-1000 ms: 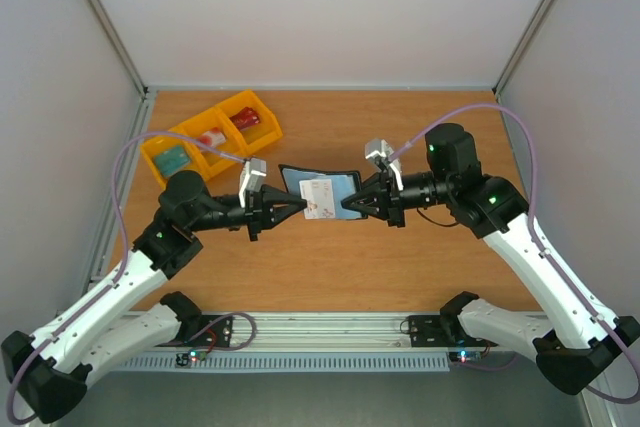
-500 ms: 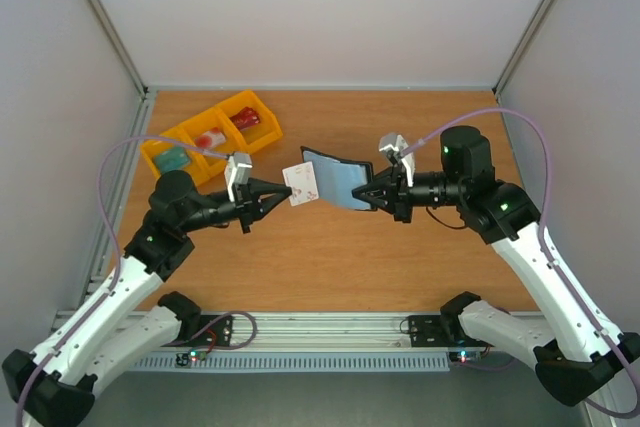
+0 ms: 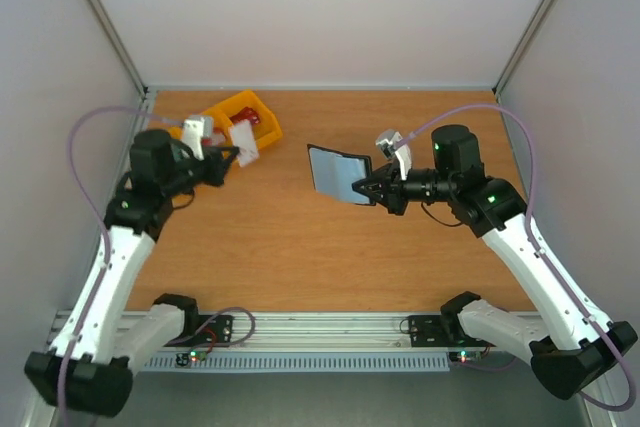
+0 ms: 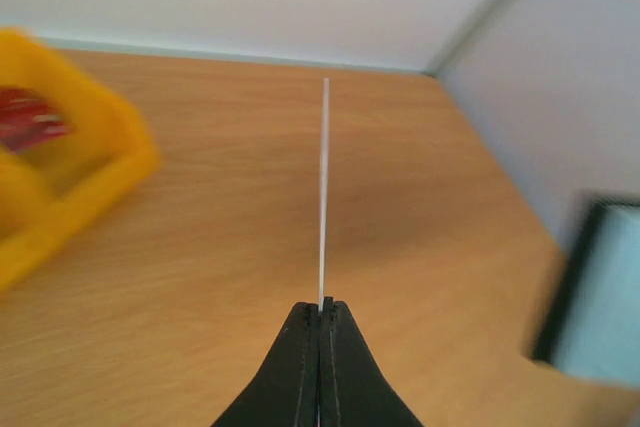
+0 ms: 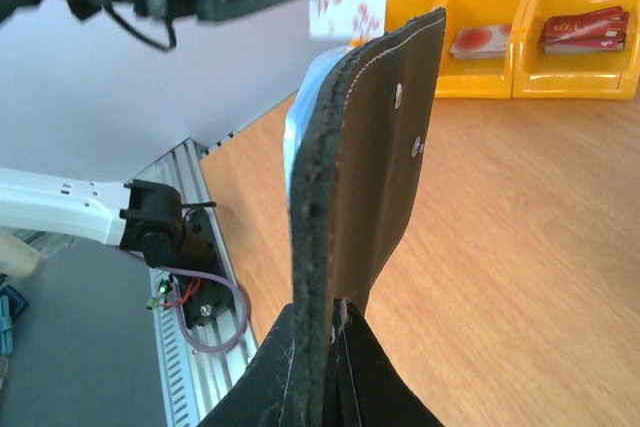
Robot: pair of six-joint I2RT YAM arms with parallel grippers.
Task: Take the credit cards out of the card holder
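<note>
The black card holder [image 3: 337, 171] hangs open above the middle of the table, its grey-blue lining facing the camera, and my right gripper [image 3: 363, 189] is shut on its right edge. In the right wrist view the card holder [image 5: 365, 167] leans up out of the right gripper [image 5: 335, 315], its outer face showing. My left gripper [image 3: 231, 151] is shut on a white credit card [image 3: 244, 139] with red marks, held over the yellow bins. That credit card [image 4: 323, 197] shows edge-on as a thin white line rising from the left gripper [image 4: 320, 305].
Yellow bins [image 3: 256, 117] stand at the back left, partly hidden by the left arm. Red cards [image 5: 583, 29] lie in the yellow bins [image 5: 560, 77]. Grey walls close in both sides and the back. An aluminium rail [image 3: 320, 327] runs along the near edge.
The left arm has swung left and back, carrying the white card from the card holder to above the yellow bins. The right gripper still holds the card holder.
</note>
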